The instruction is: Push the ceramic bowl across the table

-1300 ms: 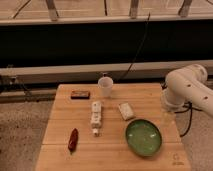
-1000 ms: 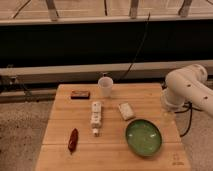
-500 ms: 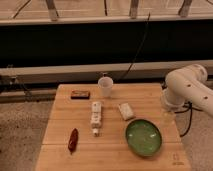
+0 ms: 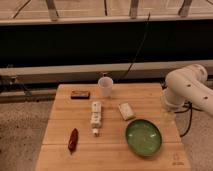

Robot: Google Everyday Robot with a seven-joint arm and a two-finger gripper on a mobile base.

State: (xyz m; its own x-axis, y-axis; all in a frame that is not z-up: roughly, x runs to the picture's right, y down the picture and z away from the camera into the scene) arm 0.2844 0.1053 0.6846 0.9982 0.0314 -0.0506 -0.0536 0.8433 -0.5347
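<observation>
The ceramic bowl (image 4: pixel 143 136) is wide, shallow and glossy green with a paler centre. It sits on the near right part of the light wooden table (image 4: pixel 60 157). My white arm (image 4: pixel 186 86) reaches in from the right edge of the view. My gripper (image 4: pixel 167 119) hangs down from it over the table's right edge, just up and to the right of the bowl and apart from it.
A white cup (image 4: pixel 105 86) stands at the table's far middle, a small brown box (image 4: pixel 79 94) to its left. A white packet (image 4: pixel 95 117) and a pale bar (image 4: pixel 126 111) lie mid-table. A red chilli-like item (image 4: pixel 73 140) lies near left. A dark mark (image 4: pixel 176 161) is at the near right corner.
</observation>
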